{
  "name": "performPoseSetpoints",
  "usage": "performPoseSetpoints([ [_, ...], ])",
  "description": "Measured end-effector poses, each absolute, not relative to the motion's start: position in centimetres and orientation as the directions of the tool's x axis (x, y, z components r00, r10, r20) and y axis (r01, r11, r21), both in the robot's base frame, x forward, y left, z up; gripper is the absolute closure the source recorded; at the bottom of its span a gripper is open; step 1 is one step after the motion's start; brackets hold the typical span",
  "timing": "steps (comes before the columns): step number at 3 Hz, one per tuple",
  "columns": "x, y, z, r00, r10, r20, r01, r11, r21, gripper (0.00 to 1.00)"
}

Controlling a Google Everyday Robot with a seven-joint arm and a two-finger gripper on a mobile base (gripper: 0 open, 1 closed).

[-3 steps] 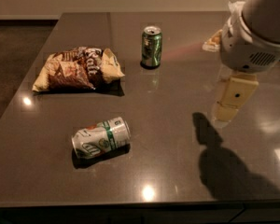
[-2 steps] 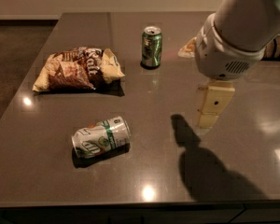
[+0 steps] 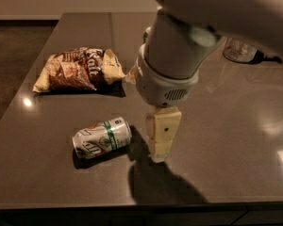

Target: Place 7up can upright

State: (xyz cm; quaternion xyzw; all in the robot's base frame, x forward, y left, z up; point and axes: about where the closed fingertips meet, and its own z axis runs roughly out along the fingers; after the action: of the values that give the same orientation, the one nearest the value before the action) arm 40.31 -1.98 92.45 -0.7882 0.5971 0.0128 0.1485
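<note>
The 7up can (image 3: 102, 137), silver-white with a green band and a small red-orange mark, lies on its side on the dark grey table (image 3: 47, 173), left of centre near the front. My gripper (image 3: 159, 147) hangs from the large white arm just to the right of the can, a short gap from its right end, well above the table. Its cream-coloured fingers (image 3: 163, 132) point down and hold nothing.
A brown chip bag (image 3: 78, 69) lies at the back left of the table. A grey and black object (image 3: 239, 51) is at the back right. The arm hides the middle back of the table, including the dark green can seen earlier. The table's front edge is close below the can.
The arm has swung left and forward from the right side of the table, ending beside the lying can. It now covers the dark green can. The 7up can has not moved.
</note>
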Motion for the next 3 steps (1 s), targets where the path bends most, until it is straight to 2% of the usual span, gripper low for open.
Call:
performPoseSetpoints([
  [2, 38.4, 6.2, 87.5, 0.400, -0.905, -0.142, -0.912, -0.379, -0.154, 0.00],
  [3, 38.7, 8.8, 85.3, 0.403, -0.908, -0.115, -0.913, -0.390, -0.119, 0.00],
])
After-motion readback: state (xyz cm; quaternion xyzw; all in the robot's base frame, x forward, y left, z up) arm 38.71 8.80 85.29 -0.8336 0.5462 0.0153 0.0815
